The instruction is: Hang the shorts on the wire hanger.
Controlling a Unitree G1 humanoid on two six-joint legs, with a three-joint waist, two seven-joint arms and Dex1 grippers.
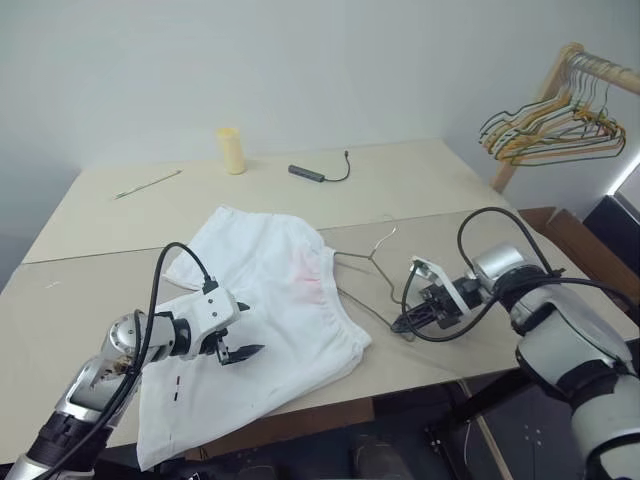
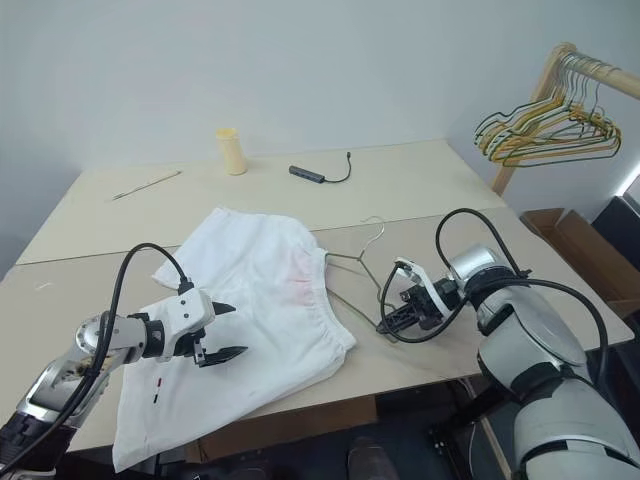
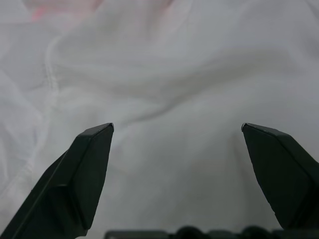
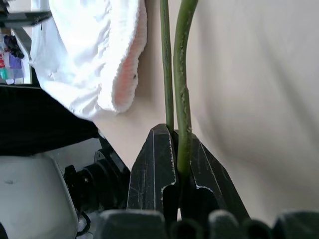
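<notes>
Left eye view: the shorts (image 1: 265,320) are spread flat on the table (image 1: 420,185), reaching its near edge, where the lower hem hangs slightly over. The gathered waistband faces the right side of the table, and a faint pink-red mark is seen just inside it. Two tiny dark marks are seen near the hem at the near edge. The left gripper (image 1: 236,338) is held just above the middle of the shorts with its two black fingers spread wide and nothing between them; in the left wrist view the white fabric lies beyond and between the fingertips (image 3: 94,149). Whether the tips touch the cloth cannot be told.

The wire hanger (image 1: 368,262) lies on the table just beside the waistband, its hook toward the far side. One end of its frame is clamped in the right gripper (image 1: 402,324), whose fingers are clenched on it; in the right wrist view two runs of wire are seen entering the closed fingers (image 4: 154,169). The hanger's other end is hidden under the waistband.

No writing can be read anywhere.

Farther off, near the far edge, stand a yellow cup (image 1: 231,150), a dark cable with a plug (image 1: 318,173) and a thin stick (image 1: 147,183). Beyond the far right corner, coloured hangers (image 1: 550,128) hang on a wooden rail, cut off by the frame.
</notes>
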